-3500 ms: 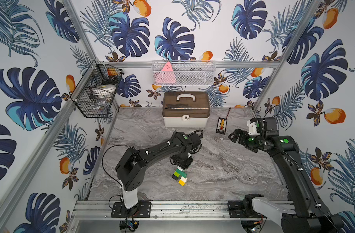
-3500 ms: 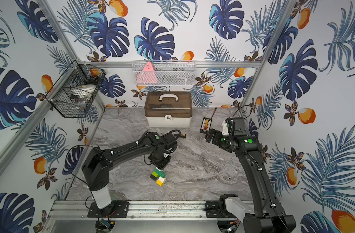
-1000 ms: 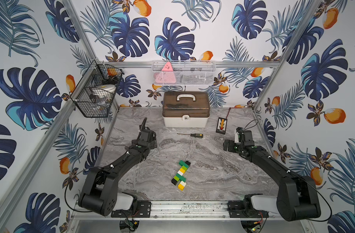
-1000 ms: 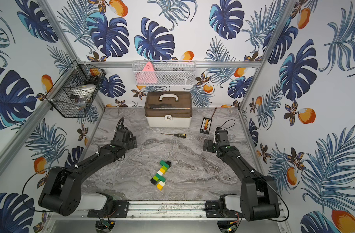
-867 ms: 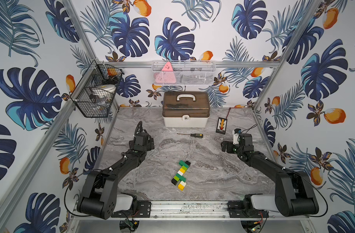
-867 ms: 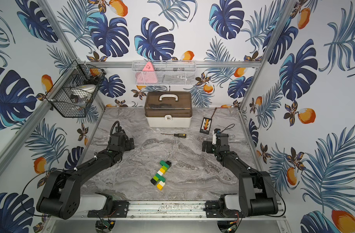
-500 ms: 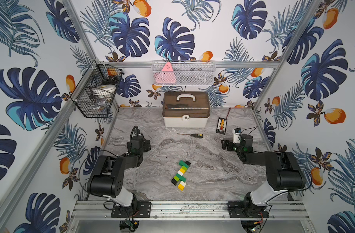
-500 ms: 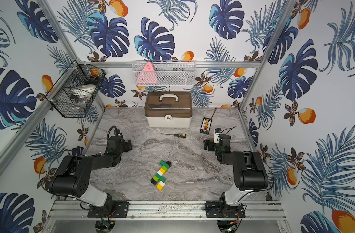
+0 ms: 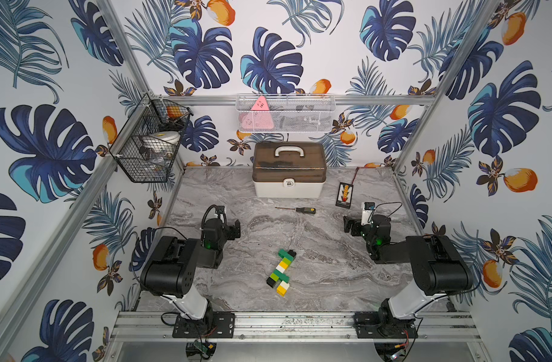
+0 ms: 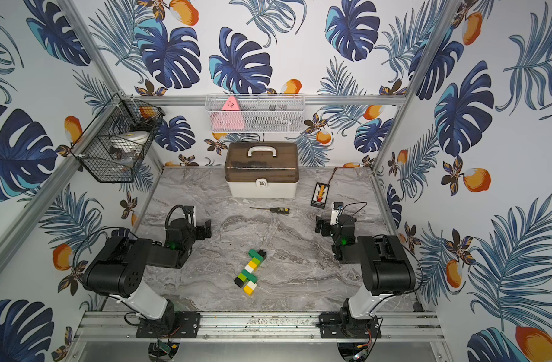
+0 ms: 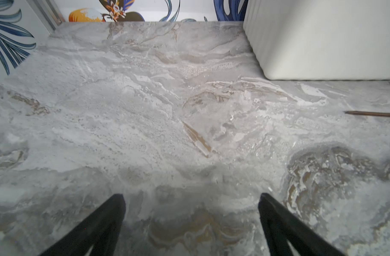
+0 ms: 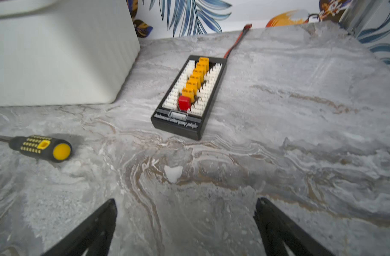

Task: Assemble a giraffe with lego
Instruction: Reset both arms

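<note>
We've got the giraffe (image 9: 281, 272) lying flat on the marble table (image 9: 331, 275), near-middle, nothing touching it. Left gripper (image 11: 190, 196) and right gripper (image 12: 186, 200) are both spread wide and empty, parked well apart on either side of it. Screwdriver (image 9: 299, 209) lies farther back by the toolbox (image 9: 288, 175).

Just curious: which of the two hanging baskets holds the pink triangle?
The white mesh basket on the back rail; the black wire basket on the side rail holds nothing pink.
</note>
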You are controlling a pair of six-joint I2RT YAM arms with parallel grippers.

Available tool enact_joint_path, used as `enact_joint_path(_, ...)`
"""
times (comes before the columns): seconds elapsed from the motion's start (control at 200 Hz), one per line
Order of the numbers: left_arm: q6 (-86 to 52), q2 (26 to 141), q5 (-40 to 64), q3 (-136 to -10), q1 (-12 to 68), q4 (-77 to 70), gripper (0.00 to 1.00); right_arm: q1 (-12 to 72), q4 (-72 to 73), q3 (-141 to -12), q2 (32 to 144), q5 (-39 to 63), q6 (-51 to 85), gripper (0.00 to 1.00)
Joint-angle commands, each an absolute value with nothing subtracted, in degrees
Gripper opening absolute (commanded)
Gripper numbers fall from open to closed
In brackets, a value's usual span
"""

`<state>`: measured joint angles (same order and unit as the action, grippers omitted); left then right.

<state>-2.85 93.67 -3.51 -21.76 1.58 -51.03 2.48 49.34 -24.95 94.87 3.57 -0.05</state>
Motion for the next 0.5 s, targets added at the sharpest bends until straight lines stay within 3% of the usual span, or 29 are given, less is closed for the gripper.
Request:
enact_joint_path(0.0,-1.0,93.4,-5.4,-22.0,2.5,-54.6,0.99,2.8,49.9,-25.0,94.4,1.1,-0.7,1.00)
enact_joint_path(0.495,-1.0,93.4,-5.4,-22.0,2.5,-54.6,0.99,2.8,50.7,-25.3,95.3,1.6,-0.9,1.00)
